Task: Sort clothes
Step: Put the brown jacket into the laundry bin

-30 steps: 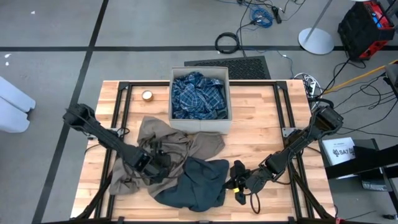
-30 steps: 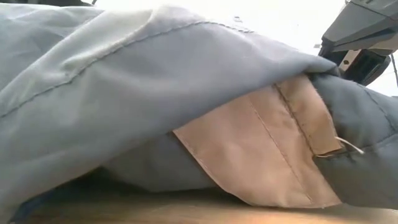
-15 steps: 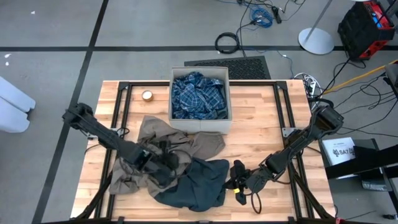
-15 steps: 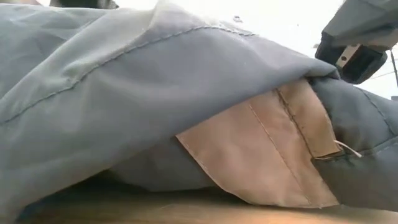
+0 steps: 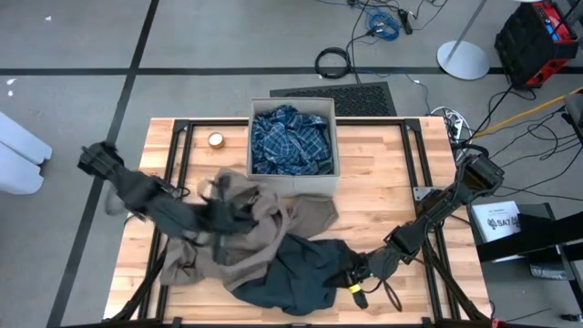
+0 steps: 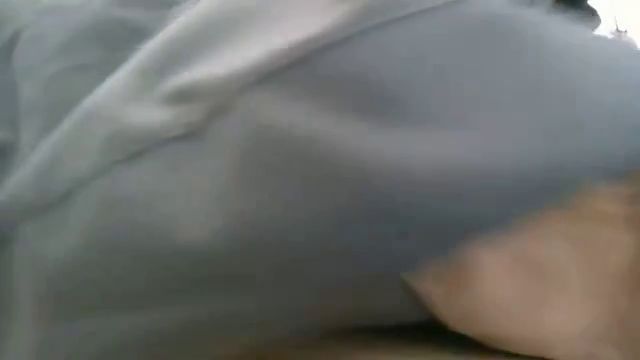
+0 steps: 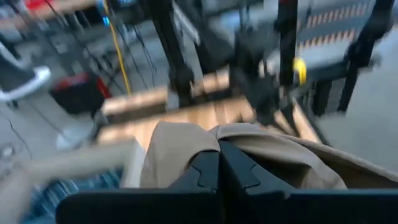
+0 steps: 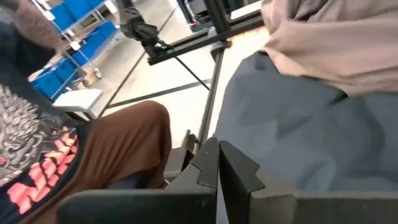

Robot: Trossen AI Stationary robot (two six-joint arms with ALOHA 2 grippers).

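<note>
- Reaching from nine o'clock, the left gripper [image 5: 221,208] is clamped on the tan-brown garment [image 5: 264,221], lifting a fold.
- The right gripper [image 5: 351,273], fingers together, lies at the dark slate garment [image 5: 301,273], at five o'clock.
- Tan-brown garment's long axis: eight to two o'clock.
- One blue plaid shirt [image 5: 290,138] fills the fabric box [image 5: 292,186].

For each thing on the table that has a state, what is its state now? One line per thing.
Left hand: shut on the tan garment.
Right hand: shut, at the edge of the dark slate garment.
Tan garment: crumpled, partly lifted by the left hand.
Dark slate garment: heaped on the table, partly under the tan garment.
Fabric box: open, filled with the blue plaid shirt.
</note>
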